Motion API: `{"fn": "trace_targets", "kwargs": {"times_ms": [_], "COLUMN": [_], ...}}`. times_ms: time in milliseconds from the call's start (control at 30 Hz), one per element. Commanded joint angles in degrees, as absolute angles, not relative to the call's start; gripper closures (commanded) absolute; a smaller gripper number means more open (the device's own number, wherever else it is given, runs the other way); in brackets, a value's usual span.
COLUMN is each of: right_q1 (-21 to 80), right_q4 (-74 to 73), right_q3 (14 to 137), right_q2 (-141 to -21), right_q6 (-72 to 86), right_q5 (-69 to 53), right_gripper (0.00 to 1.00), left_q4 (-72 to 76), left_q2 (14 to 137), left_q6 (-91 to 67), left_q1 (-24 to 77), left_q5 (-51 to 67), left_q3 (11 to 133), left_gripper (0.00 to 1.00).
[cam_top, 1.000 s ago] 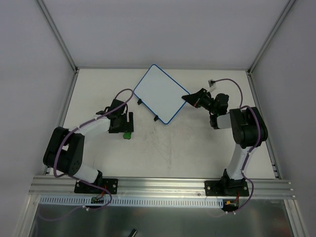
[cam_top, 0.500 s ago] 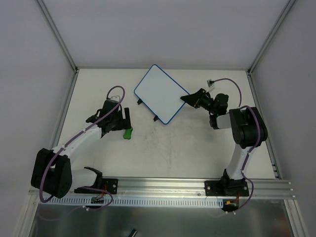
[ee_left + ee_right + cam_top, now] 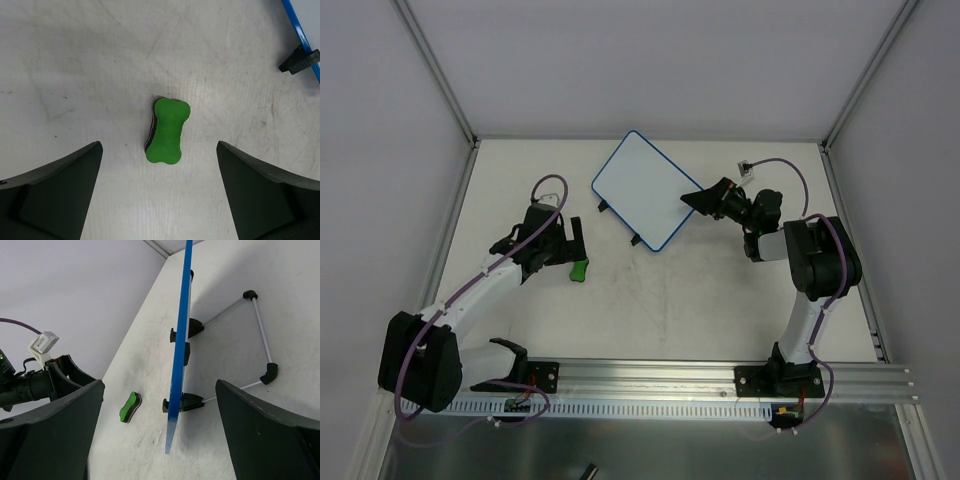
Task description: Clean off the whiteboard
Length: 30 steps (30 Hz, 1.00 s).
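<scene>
The whiteboard (image 3: 642,190) is found at the far middle of the table (image 3: 720,310), turned at a slant, with its white face seen from above. In the right wrist view it is seen from its thin blue edge, and it is propped up on small black feet (image 3: 192,327) and a thin wire stand (image 3: 260,325). The right arm is folded up over its base, and its end is stretched out low to the left, toward the board's right edge. The right gripper (image 3: 692,200) is held wide apart, and the blue edge is seen in the gap between its fingers. Nothing is gripped by them; whether the board is touched cannot be told. The left arm is reached forward from its base and bent at the elbow, with its wrist pointed down at the table. The left gripper (image 3: 568,243) is also spread wide, and nothing is held in it. A small green eraser (image 3: 167,131) is seen lying flat on the table below, between the two fingers and apart from both. One black foot of the board is seen near the top right corner of that view.
</scene>
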State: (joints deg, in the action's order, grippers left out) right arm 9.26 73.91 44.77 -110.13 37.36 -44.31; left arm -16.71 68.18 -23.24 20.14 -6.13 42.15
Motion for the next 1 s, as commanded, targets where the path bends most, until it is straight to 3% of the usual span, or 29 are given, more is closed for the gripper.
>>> {"fn": "trace_targets", "kwargs": {"times_ms": [0, 200, 633, 967], "right_q1": [9.3, 8.4, 4.1, 4.7], "right_q4": [87.5, 87.5, 81.4, 23.6], "right_q3": [44.7, 39.4, 21.6, 21.7], "right_q2": [-108.3, -104.1, -83.3, -47.7], "right_q6": [35.1, 32.2, 28.0, 9.0], "right_q5": [-43.6, -40.2, -34.5, -25.1], "right_gripper": [0.01, 0.01, 0.01, 0.01], "left_q4": [-15.3, -10.6, -9.3, -8.3], "left_q2": [65.6, 58.8, 49.6, 44.0], "left_q6": [-24.0, -24.3, -24.1, -22.4], "left_q1": [19.7, 19.7, 19.6, 19.7], "left_q5": [-7.7, -9.6, -15.4, -15.7], "left_q3": [40.9, 36.7, 32.7, 28.3], "left_gripper": [0.01, 0.01, 0.01, 0.01]}}
